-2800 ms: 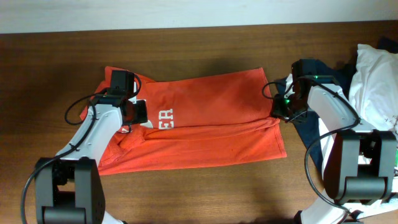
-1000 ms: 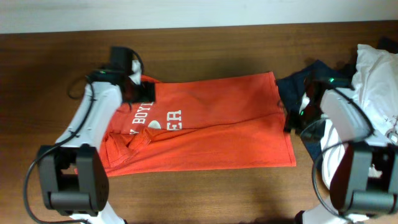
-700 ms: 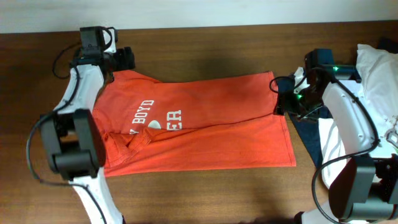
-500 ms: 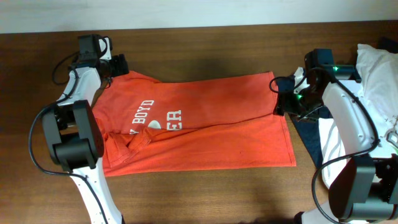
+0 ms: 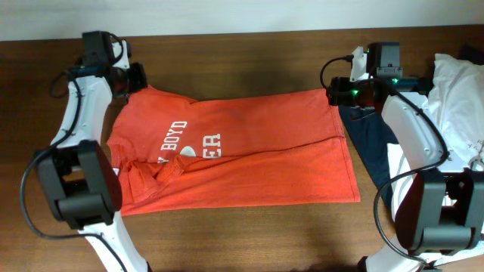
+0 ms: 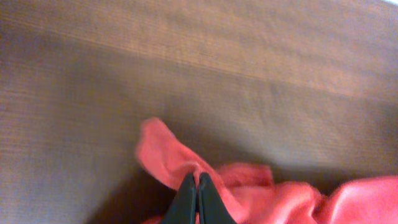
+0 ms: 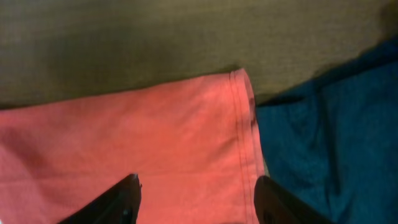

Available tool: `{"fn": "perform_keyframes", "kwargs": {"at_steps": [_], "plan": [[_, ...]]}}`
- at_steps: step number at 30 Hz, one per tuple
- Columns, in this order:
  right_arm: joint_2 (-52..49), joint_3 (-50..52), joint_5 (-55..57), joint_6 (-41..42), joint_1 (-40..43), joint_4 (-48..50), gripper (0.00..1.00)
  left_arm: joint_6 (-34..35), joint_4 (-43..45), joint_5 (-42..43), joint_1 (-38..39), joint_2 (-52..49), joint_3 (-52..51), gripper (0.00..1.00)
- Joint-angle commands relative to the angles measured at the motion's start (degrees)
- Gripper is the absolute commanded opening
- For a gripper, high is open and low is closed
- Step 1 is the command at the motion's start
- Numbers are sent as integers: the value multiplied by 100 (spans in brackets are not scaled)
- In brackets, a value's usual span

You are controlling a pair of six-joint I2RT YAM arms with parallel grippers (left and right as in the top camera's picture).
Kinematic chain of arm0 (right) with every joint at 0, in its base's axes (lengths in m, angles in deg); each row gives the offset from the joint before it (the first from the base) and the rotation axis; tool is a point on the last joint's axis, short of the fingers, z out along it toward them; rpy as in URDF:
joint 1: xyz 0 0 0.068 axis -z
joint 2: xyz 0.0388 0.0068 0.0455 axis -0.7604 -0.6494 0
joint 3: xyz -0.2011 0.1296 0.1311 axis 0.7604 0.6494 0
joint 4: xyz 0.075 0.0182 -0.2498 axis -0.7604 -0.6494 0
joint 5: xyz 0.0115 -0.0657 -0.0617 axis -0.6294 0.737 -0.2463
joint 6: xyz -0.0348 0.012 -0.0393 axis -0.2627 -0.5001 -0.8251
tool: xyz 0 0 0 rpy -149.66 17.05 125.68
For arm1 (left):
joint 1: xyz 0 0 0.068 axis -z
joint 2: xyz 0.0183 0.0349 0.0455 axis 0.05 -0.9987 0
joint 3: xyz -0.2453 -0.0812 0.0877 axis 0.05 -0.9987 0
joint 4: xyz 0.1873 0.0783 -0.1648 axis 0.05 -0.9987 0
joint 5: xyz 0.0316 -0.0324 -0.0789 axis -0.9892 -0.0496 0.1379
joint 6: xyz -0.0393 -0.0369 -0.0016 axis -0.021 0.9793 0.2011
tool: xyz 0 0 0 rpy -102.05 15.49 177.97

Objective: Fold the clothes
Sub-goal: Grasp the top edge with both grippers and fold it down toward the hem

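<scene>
T-shirt lies spread on the table, soft, light and limp, best taken at its hemmed corners; left gripper is pinched closed, apparently on sleeve cloth, and right gripper is spread wide over the hem corner.

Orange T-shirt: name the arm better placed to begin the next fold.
Left. The left gripper is shut on a pinch of the T-shirt at its far left corner, so it could probably lift straight away. The right gripper hangs open over the far right hem corner, holding nothing.
</scene>
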Motion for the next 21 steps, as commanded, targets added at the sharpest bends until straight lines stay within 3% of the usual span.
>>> {"fn": "perform_keyframes", "kwargs": {"at_steps": [1,7,9,12,14,16,21], "plan": [[-769,-57,-57,160,-46,1193,61,7,-643,118,-20,131,24,0],[-2240,-74,531,306,-46,2251,62,7,-1060,118,2,131,13,1],[-2391,-74,529,348,-90,2341,56,7,-1060,118,7,129,13,0],[-2411,-81,529,378,-208,2339,4,7,-1086,116,33,129,13,1],[-2409,-173,529,417,-214,2061,4,7,-1235,96,33,129,13,0],[-2258,-739,553,415,-118,1034,4,-7,-1578,105,28,133,15,1],[-2074,-3077,654,415,129,-3086,4,-188,-2446,485,-337,455,15,0]]}}
